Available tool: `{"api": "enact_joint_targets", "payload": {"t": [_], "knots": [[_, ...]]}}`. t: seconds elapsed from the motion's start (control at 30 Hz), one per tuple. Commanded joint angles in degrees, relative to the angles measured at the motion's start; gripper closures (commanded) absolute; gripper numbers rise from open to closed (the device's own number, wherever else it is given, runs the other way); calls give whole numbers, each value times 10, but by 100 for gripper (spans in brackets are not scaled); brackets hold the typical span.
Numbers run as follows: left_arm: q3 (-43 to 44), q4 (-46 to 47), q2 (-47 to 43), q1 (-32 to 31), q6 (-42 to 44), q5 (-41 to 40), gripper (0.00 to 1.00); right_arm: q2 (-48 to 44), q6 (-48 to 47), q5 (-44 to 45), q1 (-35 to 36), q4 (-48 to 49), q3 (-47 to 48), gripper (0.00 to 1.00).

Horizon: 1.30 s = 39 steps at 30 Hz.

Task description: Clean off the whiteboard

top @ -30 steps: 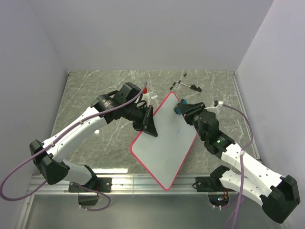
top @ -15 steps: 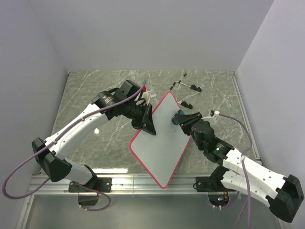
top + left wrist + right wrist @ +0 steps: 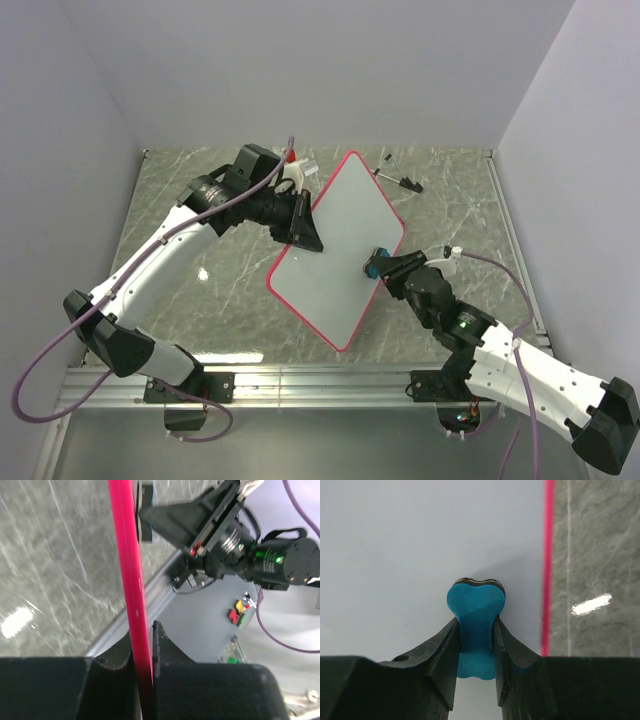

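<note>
The whiteboard (image 3: 335, 250), white with a thin pink frame, is held tilted over the middle of the table. My left gripper (image 3: 305, 235) is shut on its left edge. The left wrist view shows the pink frame (image 3: 127, 580) edge-on, pinched by the left gripper (image 3: 145, 637). My right gripper (image 3: 377, 266) is shut on a blue eraser (image 3: 372, 267), which presses on the board face near its lower right edge. In the right wrist view the eraser (image 3: 476, 615) sits in the right gripper (image 3: 476, 627) against the white board (image 3: 395, 540). I see no writing on the board.
Thin black items (image 3: 395, 180) lie on the marble table (image 3: 231, 246) behind the board. A small red and white object (image 3: 300, 165) sits beside the left wrist. Grey walls close in the left, back and right sides.
The left gripper has carried the board's upper end toward the back of the table. The right gripper with the eraser has slid down the board face toward its near right edge.
</note>
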Motion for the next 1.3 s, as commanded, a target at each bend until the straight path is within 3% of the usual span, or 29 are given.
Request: {"api": "enact_joint_targets", "payload": {"t": [0.0, 0.1, 0.27, 0.47, 0.63, 0.67, 0.7, 0.73, 0.83, 0.97, 1.27], "knots": [[67, 267, -46, -3, 4, 193, 100, 18, -16, -48, 16, -88, -20, 100], [59, 266, -42, -3, 30, 166, 100, 24, -24, -48, 18, -98, -5, 100], [69, 271, -8, 23, 74, 34, 100, -15, -26, -22, 17, -163, 21, 100], [133, 321, 69, 73, 81, 6, 100, -110, 18, 36, 16, -303, 32, 100], [194, 385, 161, 102, 56, -9, 100, -109, 10, 64, 14, -365, 58, 100], [201, 400, 174, 106, 48, -5, 100, -101, 10, 65, 14, -386, 66, 94], [210, 411, 202, 115, 32, 7, 100, -91, 10, 67, 14, -398, 74, 79], [234, 422, 218, 117, 26, 15, 100, -71, 9, 69, 15, -408, 83, 45], [296, 425, 290, 120, 8, 51, 100, -29, -5, 76, 13, -449, 120, 1], [348, 446, 372, 115, -40, 110, 100, 1, -26, 87, 9, -492, 150, 0], [425, 373, 440, 98, 29, 96, 100, -52, -19, 92, 1, -516, 122, 0]]}}
